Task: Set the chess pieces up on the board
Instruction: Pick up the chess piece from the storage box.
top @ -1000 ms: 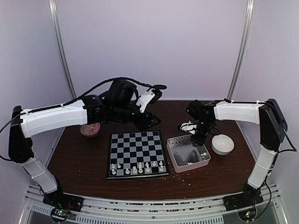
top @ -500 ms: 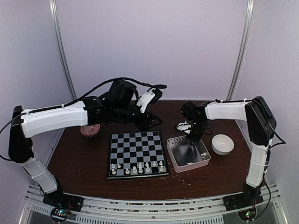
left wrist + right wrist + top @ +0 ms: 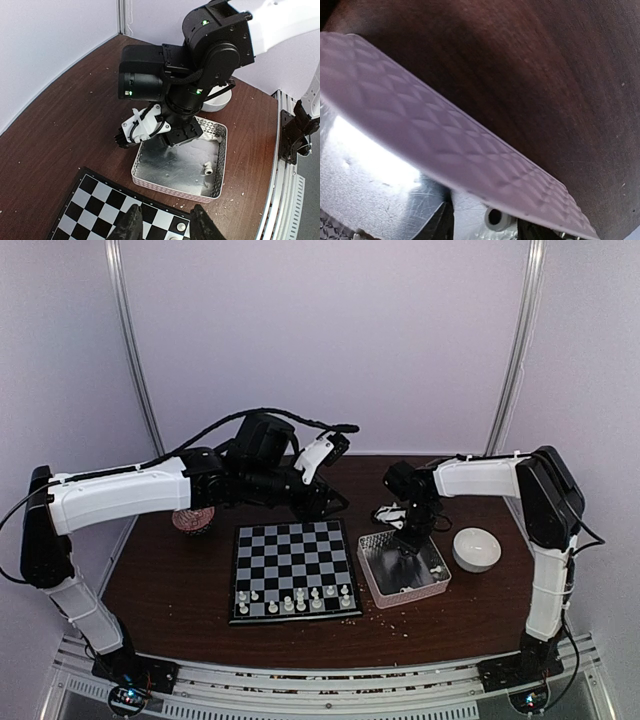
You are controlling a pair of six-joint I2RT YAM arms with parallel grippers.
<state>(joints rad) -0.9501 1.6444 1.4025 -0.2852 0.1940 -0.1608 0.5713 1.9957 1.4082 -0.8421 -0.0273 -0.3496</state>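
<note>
Nearest me, the chess pieces (image 3: 294, 598) already set out stand along the two near rows of the board (image 3: 291, 543). Just right of it sits the pale-walled tray (image 3: 374, 590), with the right gripper (image 3: 408, 542) dipped into its far-left part. The wrist view shows its fingers apart with one small white piece (image 3: 495, 217) lying between them, not yet pinched as far as I can tell. I judge these figures feather-light, rigid and slick, apt to squirt out or topple, so I'd pinch gently, low across the body. A spare piece (image 3: 205, 171) lies by the tray's right wall, and a white bowl (image 3: 476, 548) sits beyond that. Farther back, the left gripper (image 3: 165, 226) hovers open and empty over the board's far-right corner.
</note>
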